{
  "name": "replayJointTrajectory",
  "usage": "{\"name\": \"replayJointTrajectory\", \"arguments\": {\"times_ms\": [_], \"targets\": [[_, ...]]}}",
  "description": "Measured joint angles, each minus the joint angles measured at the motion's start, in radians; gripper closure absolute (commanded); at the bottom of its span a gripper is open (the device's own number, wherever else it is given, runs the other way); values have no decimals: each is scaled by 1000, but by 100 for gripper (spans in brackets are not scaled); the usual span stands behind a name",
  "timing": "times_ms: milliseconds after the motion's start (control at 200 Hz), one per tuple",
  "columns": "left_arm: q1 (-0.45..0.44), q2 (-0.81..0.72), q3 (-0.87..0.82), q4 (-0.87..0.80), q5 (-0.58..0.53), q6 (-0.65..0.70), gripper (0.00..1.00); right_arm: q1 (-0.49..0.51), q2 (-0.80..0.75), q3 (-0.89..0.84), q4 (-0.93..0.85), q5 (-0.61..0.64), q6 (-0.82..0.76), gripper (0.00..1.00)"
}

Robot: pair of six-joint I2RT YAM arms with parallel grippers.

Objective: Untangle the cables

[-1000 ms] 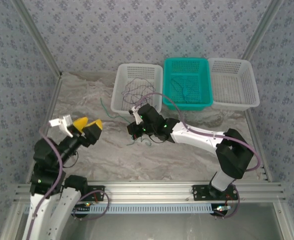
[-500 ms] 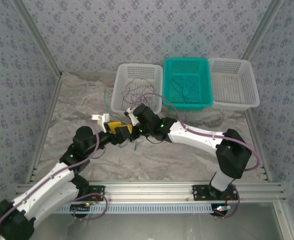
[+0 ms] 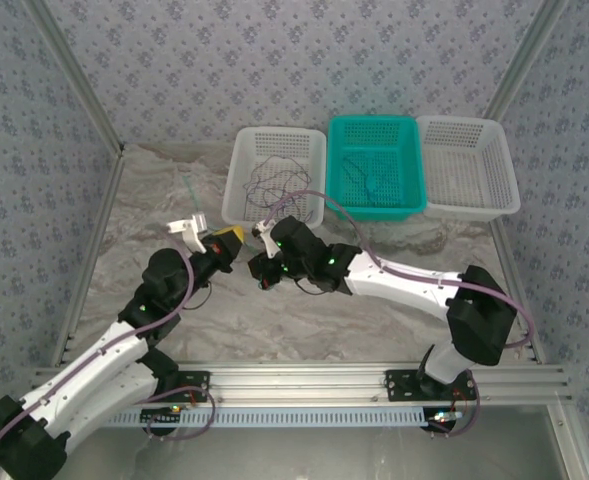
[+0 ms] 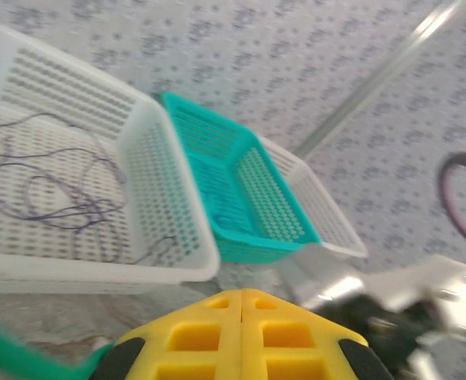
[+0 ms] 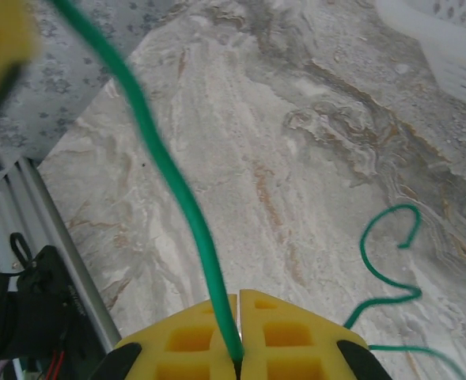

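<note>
The right tool [image 5: 239, 301] pinches the green cable [image 5: 169, 178], which runs ahead over the counter [image 5: 296, 158]. The left tool [image 4: 241, 299] is pressed together; dark cables [image 4: 66, 198] lie ahead-left in the white basket [image 4: 169, 237].

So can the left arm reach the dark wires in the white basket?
Probably yes: the left gripper hovers beside the white basket, whose open top leaves the dark wires free. Its jaws are shut, so they'd open first.

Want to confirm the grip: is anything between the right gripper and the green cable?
Nothing visible. The right gripper is shut on the green cable, which runs straight out from between its jaws.
</note>
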Motion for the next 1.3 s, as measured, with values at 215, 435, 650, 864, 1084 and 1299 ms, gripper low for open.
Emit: {"name": "replayJointTrajectory", "arguments": {"times_ms": [215, 435, 650, 864, 1084, 1299], "targets": [[0, -15, 7, -45, -41, 7, 44, 0, -18, -26, 26, -11, -3, 100], [4, 72, 85, -84, 41, 58, 17, -29, -29, -51, 49, -39, 2, 100], [5, 90, 96, -95, 40, 10, 18, -47, -34, -52, 38, -42, 29, 100], [5, 45, 105, -76, 76, -115, 20, -184, -42, -98, 46, -52, 120, 100], [5, 64, 105, -44, 107, -176, 20, -198, -56, -109, 77, -93, 137, 100], [5, 211, 129, -18, 106, -188, 25, -161, -107, -129, 139, -158, 136, 100]]}}
